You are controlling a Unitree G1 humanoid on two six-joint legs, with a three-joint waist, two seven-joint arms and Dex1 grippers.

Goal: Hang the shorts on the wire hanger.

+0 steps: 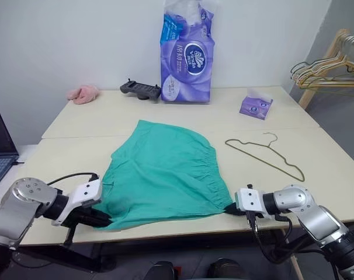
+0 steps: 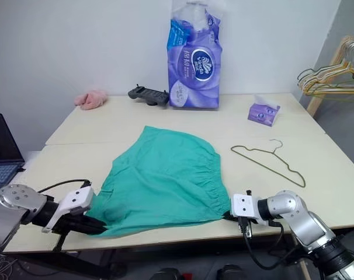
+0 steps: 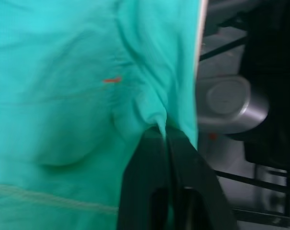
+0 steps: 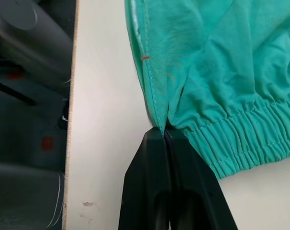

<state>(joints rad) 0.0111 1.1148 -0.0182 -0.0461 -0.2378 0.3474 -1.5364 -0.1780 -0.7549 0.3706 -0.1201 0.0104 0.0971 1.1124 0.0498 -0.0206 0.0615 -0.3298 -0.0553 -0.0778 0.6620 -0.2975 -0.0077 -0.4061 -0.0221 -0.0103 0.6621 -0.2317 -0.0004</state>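
**Shorts spread flat, both near corners pinched; hanger not yet used**

Item 1. Shorts (image 1: 162,175), teal-green, lying spread on the cream worktop (image 1: 95,116) at its near edge, gathered waistband along the right side. Not on any hanger.

Item 2. Left tool (image 1: 101,220), at the near left corner of the shorts. Fingers pressed together with a fold of teal fabric caught between them, seen close in the left wrist view.

Item 3. Right tool (image 1: 229,208), at the near right corner, where the waistband ends. Fingers pressed together, nipping the fabric edge just at their tips.

Item 4. Wire hanger (image 1: 264,154), thin, olive-grey, lying flat on the worktop to the right of the shorts, near them but apart, hook toward the far side. Untouched.

Item 5. Progress, as judged: the garment is gripped at two corners; lifting it, bringing it to the hanger and draping it all remain.

Item 6. Containers: large purple tissue multipack (image 1: 187,55), standing at the far edge, apparently full and sealed; small purple tissue pack (image 1: 256,106), far right, white tissue poking out of its top.

Item 7. Sundries: pink fluffy cloth (image 1: 83,93) and black controller (image 1: 140,88), far left; spare hangers (image 1: 326,70) on a rack beyond the worktop, right.
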